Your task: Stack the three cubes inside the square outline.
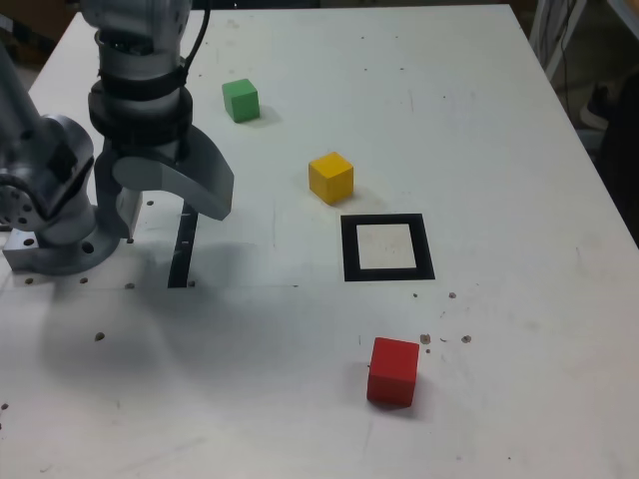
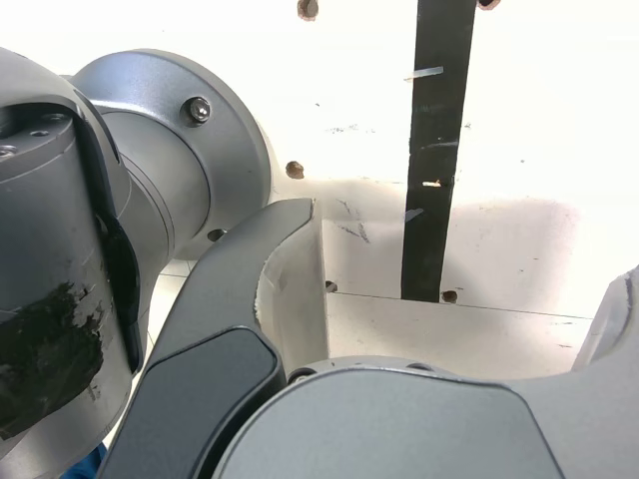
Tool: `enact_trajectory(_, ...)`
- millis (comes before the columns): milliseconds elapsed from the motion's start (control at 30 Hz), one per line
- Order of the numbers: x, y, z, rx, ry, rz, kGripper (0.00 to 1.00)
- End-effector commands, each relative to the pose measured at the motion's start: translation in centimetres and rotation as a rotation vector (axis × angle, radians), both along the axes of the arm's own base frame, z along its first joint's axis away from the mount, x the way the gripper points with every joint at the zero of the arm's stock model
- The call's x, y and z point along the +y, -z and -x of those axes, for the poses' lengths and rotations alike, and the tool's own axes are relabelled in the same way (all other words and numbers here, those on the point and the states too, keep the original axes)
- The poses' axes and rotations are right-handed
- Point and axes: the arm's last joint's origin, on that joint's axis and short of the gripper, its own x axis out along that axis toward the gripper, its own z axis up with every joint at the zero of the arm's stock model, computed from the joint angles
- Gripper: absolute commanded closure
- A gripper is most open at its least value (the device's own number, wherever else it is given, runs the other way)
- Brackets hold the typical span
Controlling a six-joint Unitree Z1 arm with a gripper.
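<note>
The three cubes lie apart on the white table in the exterior view: a green cube (image 1: 241,100) at the back, a yellow cube (image 1: 330,178) just behind the square outline (image 1: 346,247), and a red cube (image 1: 392,371) in front of it. The outline's white centre is bare. My gripper (image 1: 170,213) (image 2: 459,264) hangs at the exterior view's left, pointing down beside the arm's base, far from all the cubes. Its jaws stand wide open with nothing between them. No cube shows in the wrist view.
A straight black tape strip (image 1: 183,249) (image 2: 436,150) lies on the table under the gripper. The arm's grey base (image 1: 50,215) (image 2: 150,170) stands close beside it. Small screw holes dot the tabletop. The table's right edge (image 1: 589,170) runs along the exterior view's right.
</note>
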Motion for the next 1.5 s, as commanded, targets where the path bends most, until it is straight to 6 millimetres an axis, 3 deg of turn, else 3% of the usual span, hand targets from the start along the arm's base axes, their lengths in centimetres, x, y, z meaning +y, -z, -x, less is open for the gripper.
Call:
enact_trajectory(0,0.0,0.0,0.0,-0.003,-0.001,-0.002,0.01)
enact_trajectory(300,0.0,-0.1,-0.4,-0.005,0.001,-0.011,0.0)
enact_trajectory(433,-0.9,-0.9,-1.4,-0.02,0.019,-0.009,0.01)
enact_trajectory(567,-3.7,-2.9,-4.2,-0.05,0.08,-0.011,0.01)
enact_trajectory(733,-9.1,-5.8,-7.8,-0.079,0.179,-0.019,0.02)
enact_trajectory(867,-12.3,-7.0,-9.8,-0.08,0.235,-0.029,0.03)
enact_trajectory(1200,-16.9,-7.1,-14.9,-0.148,0.306,-0.049,0.03)
enact_trajectory(1467,-19.6,-5.6,-18.6,-0.122,0.347,-0.029,0.03)
